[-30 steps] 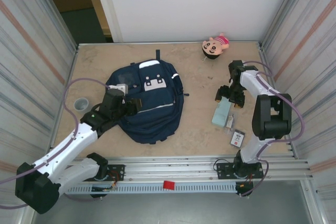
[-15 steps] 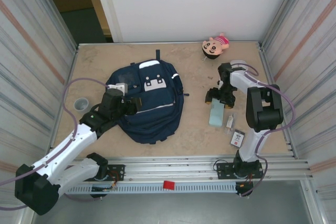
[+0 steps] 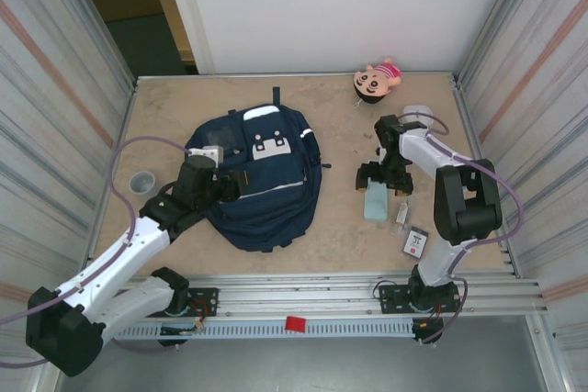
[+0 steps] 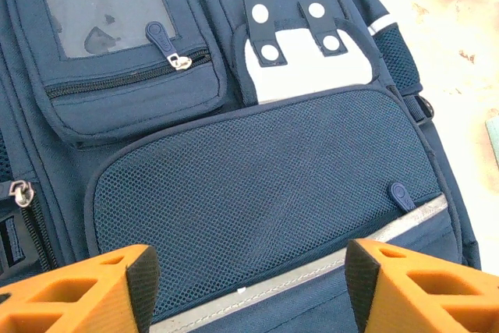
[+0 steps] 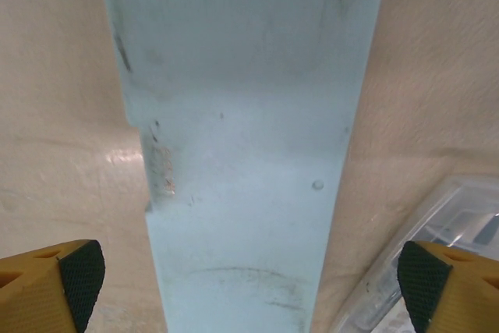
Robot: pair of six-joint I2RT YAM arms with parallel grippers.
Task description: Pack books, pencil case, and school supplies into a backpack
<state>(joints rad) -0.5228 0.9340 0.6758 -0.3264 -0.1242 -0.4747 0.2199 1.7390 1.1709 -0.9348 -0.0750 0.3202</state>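
Note:
The navy backpack [image 3: 266, 181] lies flat at the table's left centre, its zips closed, and its mesh pocket and pale stripe show in the left wrist view [image 4: 257, 185]. My left gripper [image 3: 241, 181] hovers open over its lower front [image 4: 251, 286], holding nothing. The mint-green pencil case [image 3: 375, 202] lies on the table to the right. My right gripper [image 3: 381, 181] stands open astride its far end [image 5: 251, 286], with a gap on each side of the case [image 5: 242, 138]. A clear oblong piece [image 3: 402, 215] [image 5: 437, 255] and a black-and-white packet [image 3: 415, 242] lie beside it. The books are out of view.
A pink plush doll [image 3: 377, 80] lies at the back right. A small grey round cup [image 3: 141, 181] sits near the left wall. Corrugated walls close in both sides, and a metal rail [image 3: 303, 296] runs along the near edge.
My right gripper swung left and opened wider over the pencil case, which slid a little left and straightened. The left arm has not moved.

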